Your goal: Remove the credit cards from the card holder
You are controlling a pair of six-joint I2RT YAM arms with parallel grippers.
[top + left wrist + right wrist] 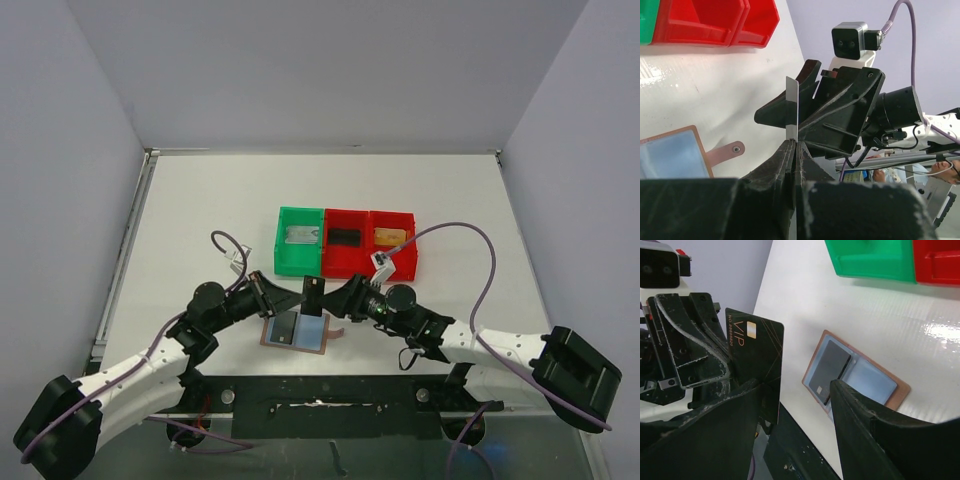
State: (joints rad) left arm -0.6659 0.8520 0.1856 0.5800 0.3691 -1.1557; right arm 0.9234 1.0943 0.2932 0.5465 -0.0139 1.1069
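A black credit card (pixel 313 296) marked VIP is held roughly flat above the table, and my left gripper (pixel 303 299) is shut on its left long edge. In the left wrist view the card (pixel 792 107) shows edge-on, rising from the pinched fingertips (pixel 789 150). My right gripper (pixel 799 384) is open around this card (pixel 757 357): one finger lies beside its face, the other stands well apart. The card holder (pixel 297 333) lies open flat on the table below, tan-rimmed with blue pockets (pixel 867 382). Another dark credit card (pixel 830 370) sits in its left pocket.
Behind the holder stand a green bin (pixel 300 241) with a silver card, a red bin (pixel 346 242) with a black card, and a second red bin (pixel 394 240) with a gold card. A black mounting rail (pixel 320 392) runs along the near table edge.
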